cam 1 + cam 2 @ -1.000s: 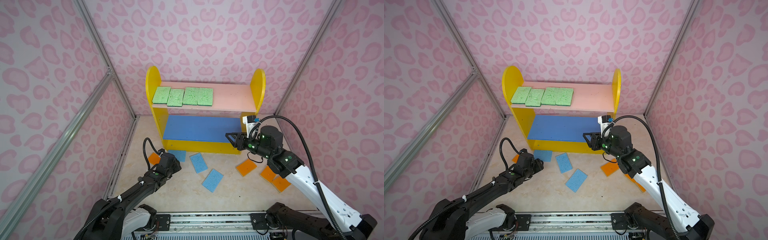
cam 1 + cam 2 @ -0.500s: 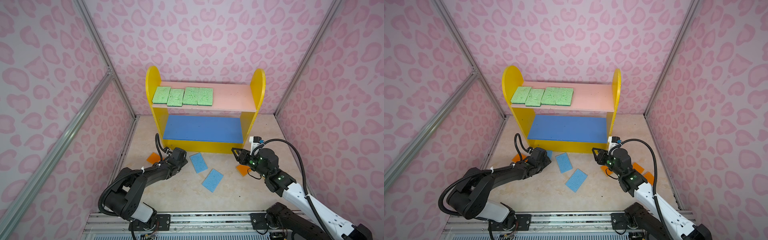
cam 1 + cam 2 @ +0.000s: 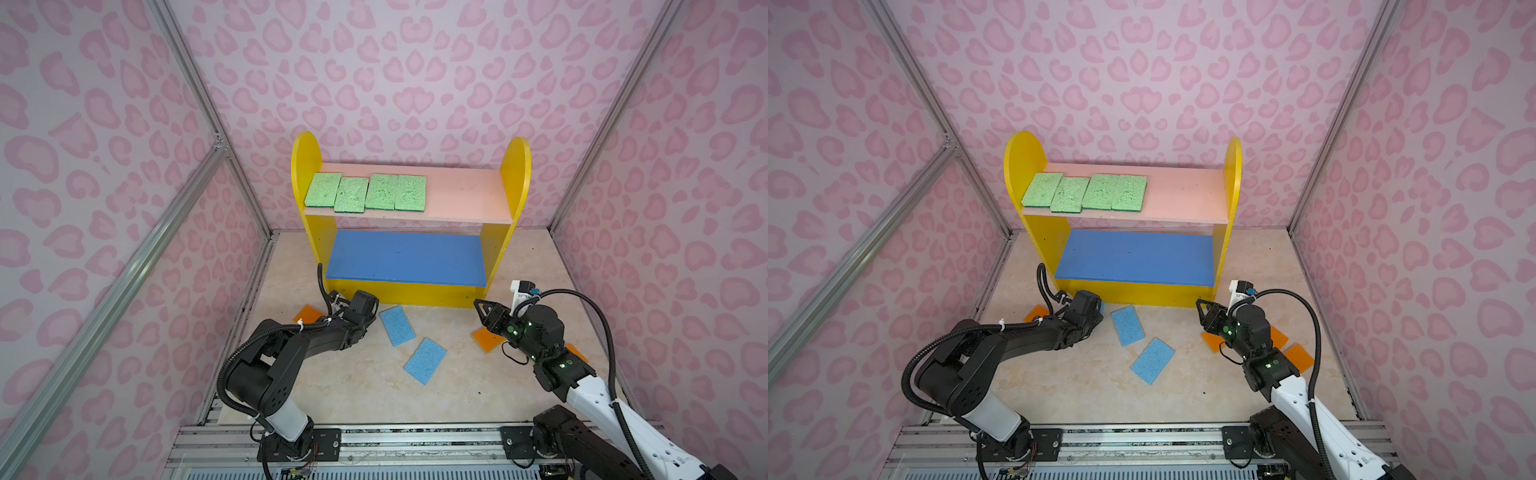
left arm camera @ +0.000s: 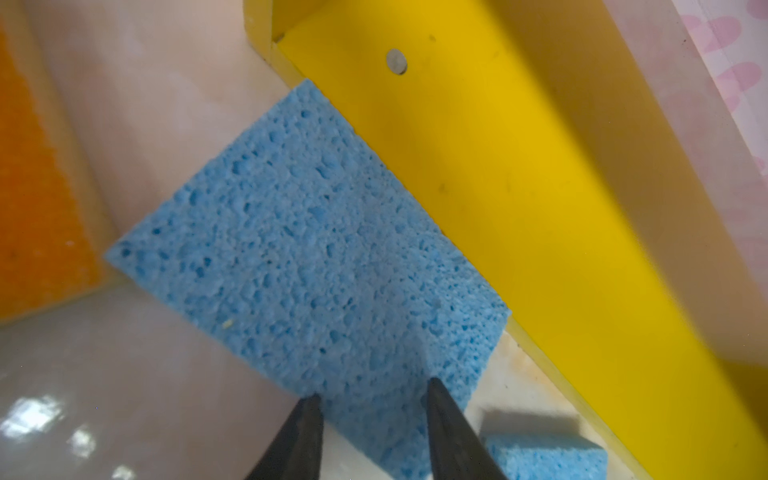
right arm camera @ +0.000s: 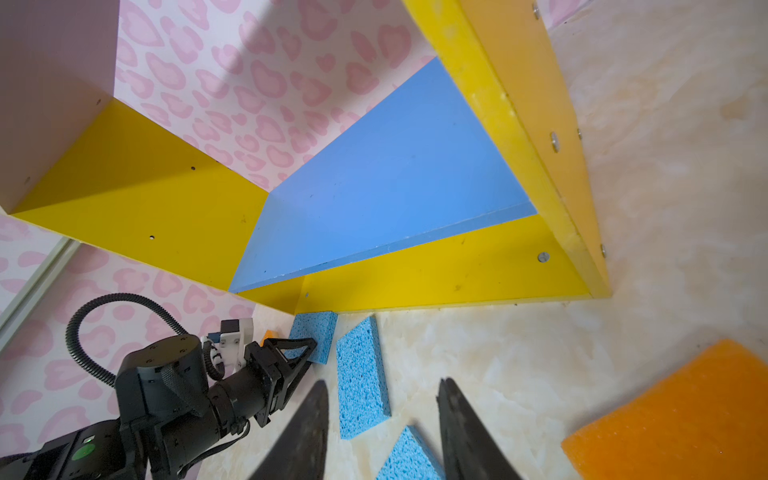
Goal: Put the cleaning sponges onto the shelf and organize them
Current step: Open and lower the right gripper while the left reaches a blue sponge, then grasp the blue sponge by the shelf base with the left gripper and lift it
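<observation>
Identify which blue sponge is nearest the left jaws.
The blue sponge against the shelf's yellow base; the other two lie farther out on the floor.

Both top views are bright, lit from above; shadows beneath the shelf (image 3: 409, 293) are soft. In the left wrist view the bench (image 4: 33, 417) shows glare (white patches) and the left tool (image 4: 372, 388) is blurred. Right wrist view: wide-angle stretch at edges.

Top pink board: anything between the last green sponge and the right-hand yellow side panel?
Nothing. From the rightmost green sponge to the yellow side panel, the pink board is bare, as both top views show.
</observation>
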`<state>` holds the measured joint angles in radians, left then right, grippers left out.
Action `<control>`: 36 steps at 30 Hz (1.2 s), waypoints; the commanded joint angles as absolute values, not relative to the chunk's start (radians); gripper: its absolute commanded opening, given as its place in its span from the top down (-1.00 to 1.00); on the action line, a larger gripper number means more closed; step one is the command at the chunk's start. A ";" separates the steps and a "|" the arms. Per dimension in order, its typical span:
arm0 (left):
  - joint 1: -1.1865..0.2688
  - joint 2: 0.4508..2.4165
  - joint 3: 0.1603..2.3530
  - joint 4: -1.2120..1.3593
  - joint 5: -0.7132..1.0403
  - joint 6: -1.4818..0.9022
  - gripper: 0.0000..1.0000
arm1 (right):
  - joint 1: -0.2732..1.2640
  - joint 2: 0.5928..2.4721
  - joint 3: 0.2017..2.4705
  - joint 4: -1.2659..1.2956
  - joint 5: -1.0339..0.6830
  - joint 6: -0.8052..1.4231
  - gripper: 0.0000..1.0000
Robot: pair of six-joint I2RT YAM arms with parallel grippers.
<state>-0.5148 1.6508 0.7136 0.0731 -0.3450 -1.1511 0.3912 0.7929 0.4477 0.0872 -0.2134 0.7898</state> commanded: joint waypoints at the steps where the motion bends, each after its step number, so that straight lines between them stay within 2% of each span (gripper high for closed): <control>1: -0.512 1.675 0.718 0.047 -0.339 -1.166 0.44 | 0.388 0.796 0.433 0.126 -0.237 0.773 0.11; 7: -0.512 1.674 0.708 0.044 -0.322 -1.139 0.89 | 0.391 0.803 0.436 0.118 -0.277 0.750 0.08; 8: -0.512 1.669 0.704 0.042 -0.317 -1.131 0.92 | 0.392 0.807 0.438 0.125 -0.296 0.746 0.07; 14: -0.515 1.578 0.638 0.061 -0.266 -1.070 0.92 | 0.475 0.885 0.462 0.141 -0.359 0.706 -0.11; 18: -0.524 1.451 0.567 0.050 -0.247 -1.027 0.92 | 0.538 0.969 0.494 0.159 -0.392 0.707 -0.17; 24: -0.537 1.242 0.496 0.022 -0.136 -0.883 0.92 | 0.611 1.119 0.563 0.215 -0.483 0.742 -0.16; 31: -0.538 0.969 0.411 -0.004 0.031 -0.771 0.92 | 0.759 1.283 0.683 0.198 -0.464 0.743 -0.11; 36: -0.538 0.792 0.419 -0.106 0.065 -0.722 0.92 | 0.822 1.384 0.776 0.226 -0.501 0.753 -0.11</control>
<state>-0.5381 0.8501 0.4122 -0.0399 0.0208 -0.7807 0.7944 1.3449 0.7338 0.1757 -0.4755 0.7456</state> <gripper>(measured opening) 0.039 0.556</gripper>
